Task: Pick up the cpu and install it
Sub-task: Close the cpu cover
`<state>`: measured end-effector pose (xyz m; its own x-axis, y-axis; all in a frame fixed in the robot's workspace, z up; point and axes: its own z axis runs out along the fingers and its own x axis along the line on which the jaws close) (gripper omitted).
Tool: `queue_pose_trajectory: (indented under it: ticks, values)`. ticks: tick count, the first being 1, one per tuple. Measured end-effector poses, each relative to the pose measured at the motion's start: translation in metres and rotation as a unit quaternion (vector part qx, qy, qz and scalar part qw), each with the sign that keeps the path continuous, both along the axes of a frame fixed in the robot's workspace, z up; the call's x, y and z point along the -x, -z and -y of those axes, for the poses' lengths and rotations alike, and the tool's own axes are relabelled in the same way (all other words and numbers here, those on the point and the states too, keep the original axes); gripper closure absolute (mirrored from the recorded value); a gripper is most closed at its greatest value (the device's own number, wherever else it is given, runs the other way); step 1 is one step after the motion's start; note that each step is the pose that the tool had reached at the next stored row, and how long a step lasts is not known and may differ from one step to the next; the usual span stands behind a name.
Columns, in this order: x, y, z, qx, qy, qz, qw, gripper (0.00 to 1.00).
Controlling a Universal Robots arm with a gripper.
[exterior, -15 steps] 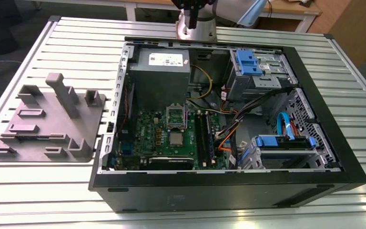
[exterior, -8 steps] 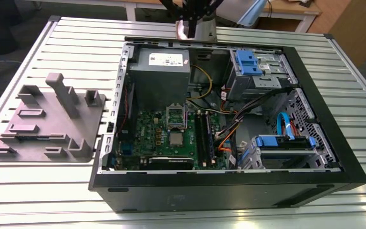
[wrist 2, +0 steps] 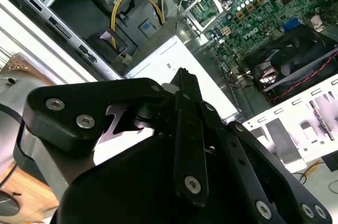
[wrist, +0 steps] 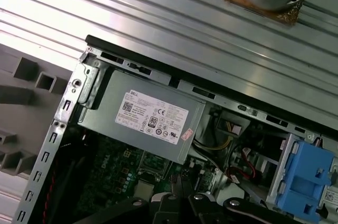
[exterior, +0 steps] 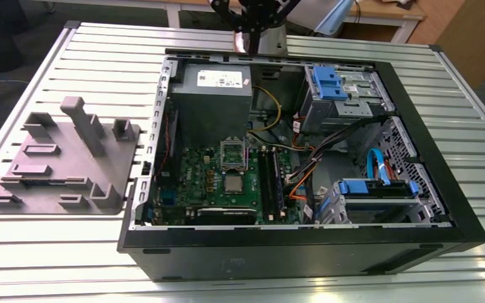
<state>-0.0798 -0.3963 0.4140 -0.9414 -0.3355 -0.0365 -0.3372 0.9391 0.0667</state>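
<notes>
An open black computer case [exterior: 310, 252] lies on its side on a slatted metal table [exterior: 57, 252], its inside facing up. With a clock face laid over the exterior view, the cpu [exterior: 234, 184] sits just off the middle toward 6 o'clock, lying flat on the green motherboard [exterior: 196, 183] with its silvery top facing up. It is square, so it has no long axis, and its edges run parallel to the edges of the board. Just beside it, at its 12 o'clock, the rectangular metal socket frame [exterior: 232, 153] stands raised. The second wrist view shows the same chip as a pale square next to that frame. The black gripper [exterior: 255, 19] hangs at 12 o'clock, over the far rim of the case and above the grey power supply [exterior: 211, 95], well apart from the cpu. It is shut, with nothing in it. In the first wrist view the power supply carries a white label [wrist: 153, 118] with black print and small round marks. One blue plastic drive bracket [exterior: 327, 82] sits at about 1 o'clock and another [exterior: 376, 188] at about 4 o'clock, with orange and black cables [exterior: 310, 170] between them. A grey moulded fixture plate [exterior: 57, 183] rests on the table at 9 o'clock, beside the case.
</notes>
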Motion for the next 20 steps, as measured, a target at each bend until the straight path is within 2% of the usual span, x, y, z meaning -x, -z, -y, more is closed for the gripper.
queue_pose_trajectory:
  ticks: [3, 13, 20]
  values:
    - [-0.0006, 0.002, 0.0041, 0.0001, 0.0, 0.0, 1.0, 0.89]
    - [-0.0024, 0.0081, 0.0222, 0.0003, 0.0, 0.0, 1.0, 0.89]
    - [-0.0033, 0.0174, 0.0321, 0.0003, 0.0, 0.0, 1.0, 0.89]
